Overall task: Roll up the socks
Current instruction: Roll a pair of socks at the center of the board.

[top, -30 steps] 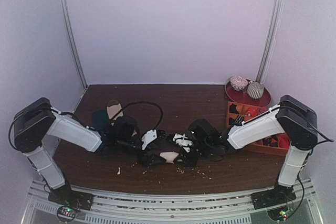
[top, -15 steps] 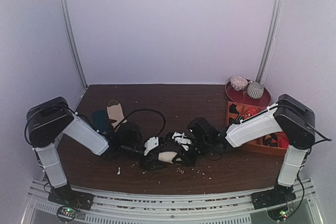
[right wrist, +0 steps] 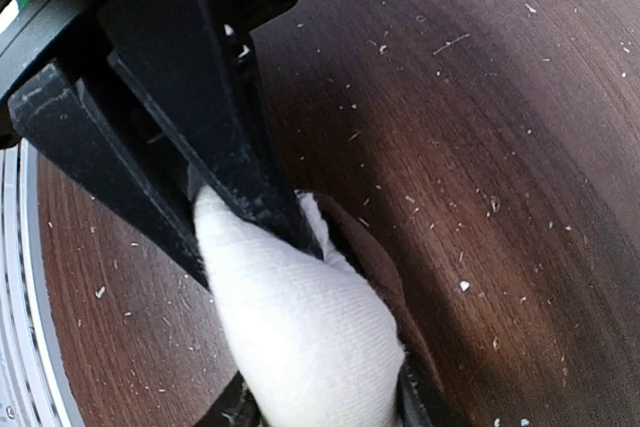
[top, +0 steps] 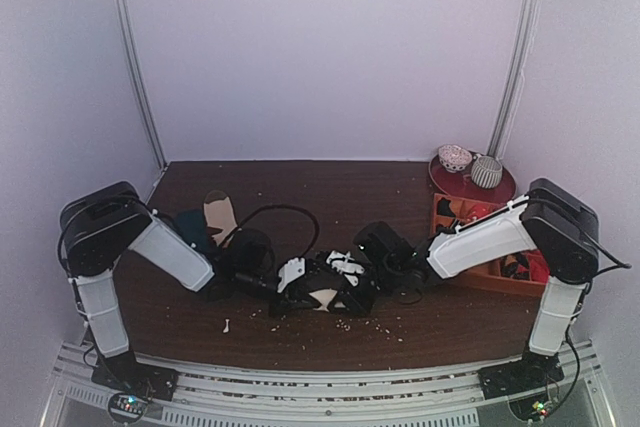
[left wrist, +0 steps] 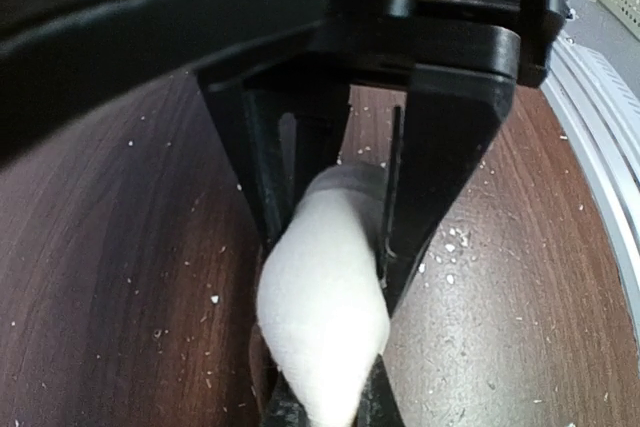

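Left gripper (top: 303, 288) clamped on the socks (left wrist: 322, 307). Right gripper (top: 340, 285) clamped on the same white bundle, directly opposite.

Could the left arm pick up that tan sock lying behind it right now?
Probably not right now: the left arm's fingers are shut on the cream socks, so they're occupied. The tan sock itself lies in the open just beyond that arm.

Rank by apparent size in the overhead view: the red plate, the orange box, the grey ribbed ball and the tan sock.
1. orange box, largest even though it is partly hidden.
2. red plate.
3. tan sock.
4. grey ribbed ball.
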{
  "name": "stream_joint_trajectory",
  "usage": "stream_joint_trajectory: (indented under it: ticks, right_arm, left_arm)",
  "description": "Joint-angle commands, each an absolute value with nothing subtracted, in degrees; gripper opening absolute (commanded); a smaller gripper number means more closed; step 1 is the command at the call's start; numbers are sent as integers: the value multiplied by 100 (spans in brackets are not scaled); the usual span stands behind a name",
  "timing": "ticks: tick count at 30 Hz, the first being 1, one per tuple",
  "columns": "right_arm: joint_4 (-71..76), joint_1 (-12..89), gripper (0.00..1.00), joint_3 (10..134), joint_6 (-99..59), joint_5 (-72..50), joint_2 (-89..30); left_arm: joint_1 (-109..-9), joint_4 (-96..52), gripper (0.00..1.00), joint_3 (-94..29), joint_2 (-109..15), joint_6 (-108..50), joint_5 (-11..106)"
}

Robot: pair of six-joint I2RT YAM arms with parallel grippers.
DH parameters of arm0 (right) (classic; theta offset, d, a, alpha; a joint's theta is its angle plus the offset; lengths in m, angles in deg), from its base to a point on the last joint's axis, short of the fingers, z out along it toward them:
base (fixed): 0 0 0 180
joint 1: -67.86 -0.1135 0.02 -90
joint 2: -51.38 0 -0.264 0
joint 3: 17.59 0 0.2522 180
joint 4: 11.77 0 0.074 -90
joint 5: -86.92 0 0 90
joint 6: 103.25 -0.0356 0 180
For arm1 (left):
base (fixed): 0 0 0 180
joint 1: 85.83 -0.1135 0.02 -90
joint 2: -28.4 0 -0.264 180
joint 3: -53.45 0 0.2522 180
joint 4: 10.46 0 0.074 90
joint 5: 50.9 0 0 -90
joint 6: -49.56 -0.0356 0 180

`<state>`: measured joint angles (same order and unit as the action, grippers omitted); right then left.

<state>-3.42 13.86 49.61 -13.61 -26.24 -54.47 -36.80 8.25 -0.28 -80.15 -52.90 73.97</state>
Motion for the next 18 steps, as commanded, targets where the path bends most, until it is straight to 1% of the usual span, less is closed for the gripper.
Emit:
stream_joint_trajectory:
  ticks: [1,6,9,11,12,13,15,16,18]
  right_arm:
    - [1043,1310,42,4788,-1510,-2338,-5800]
    - [1253,1322,53,4929,-1565,-1848,-4978]
    - [1332,1364,57,4943,-1615,-1375,-4323]
    - [1337,1437,62,4931,-1669,-1227,-3904]
    - [1284,1517,67,4894,-1737,-1305,-3720]
    - [1160,1655,76,4828,-1846,-1593,-3498]
    - [913,2015,98,4655,-2077,-2144,-3263]
    - [868,2184,100,4608,-2103,-2434,-3211]
    - [821,2423,100,4547,-2071,-2821,-3191]
  left_arm:
    - [-3521,443,0,-129,-8375,-5195,7720]
    - [-3521,487,0,-11,-8460,-5044,7687]
    - [-3519,488,0,22,-8484,-5017,7681]
    - [-3520,447,0,31,-8489,-5027,7672]
    - [-3521,425,0,33,-8489,-5036,7664]
    - [-3521,395,0,32,-8489,-5053,7664]
    - [-3519,355,0,23,-8489,-5076,7644]
    - [-3521,337,0,9,-8497,-5086,7630]
    - [-3516,322,0,-26,-8526,-5089,7621]
